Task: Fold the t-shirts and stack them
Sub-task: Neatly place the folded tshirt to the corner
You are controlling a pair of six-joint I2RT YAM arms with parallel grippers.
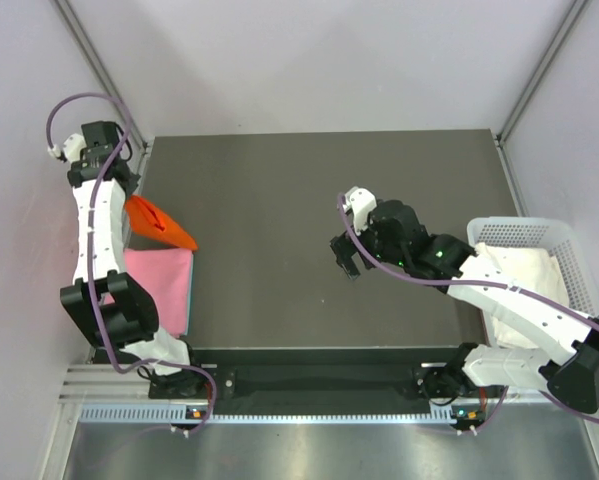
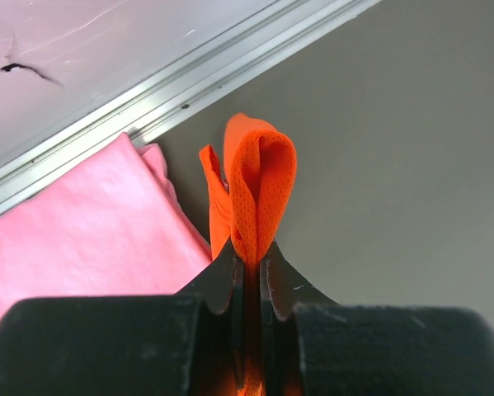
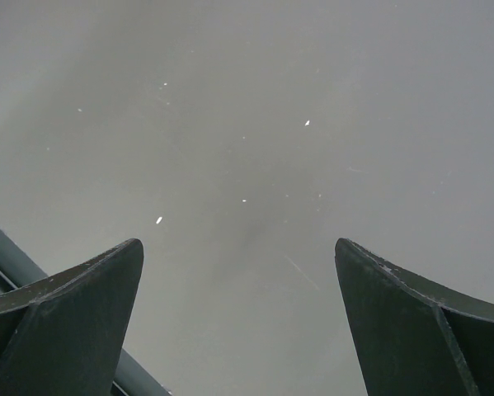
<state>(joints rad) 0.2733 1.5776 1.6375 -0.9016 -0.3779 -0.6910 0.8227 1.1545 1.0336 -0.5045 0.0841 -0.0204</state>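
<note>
The left pincer [image 2: 251,252] is pressed together on a bunched fold of the orange-red t-shirt [image 2: 259,181], held at the left edge of the desk [image 1: 309,190], just on the far side of the pale pink t-shirt [image 2: 90,223] lying flat there. The step probably calls for laying the already folded cloth on the pink t-shirt to stack it; dragging it low could ruffle the pink one. The right pincer [image 1: 347,262] hovers mid-desk, spread wide and empty. A white t-shirt [image 1: 514,268] lies in the basket [image 1: 524,228] at the right.

Open tabletop [image 1: 279,230] between pink shirt [image 1: 161,285] and basket [image 1: 524,230]
</note>
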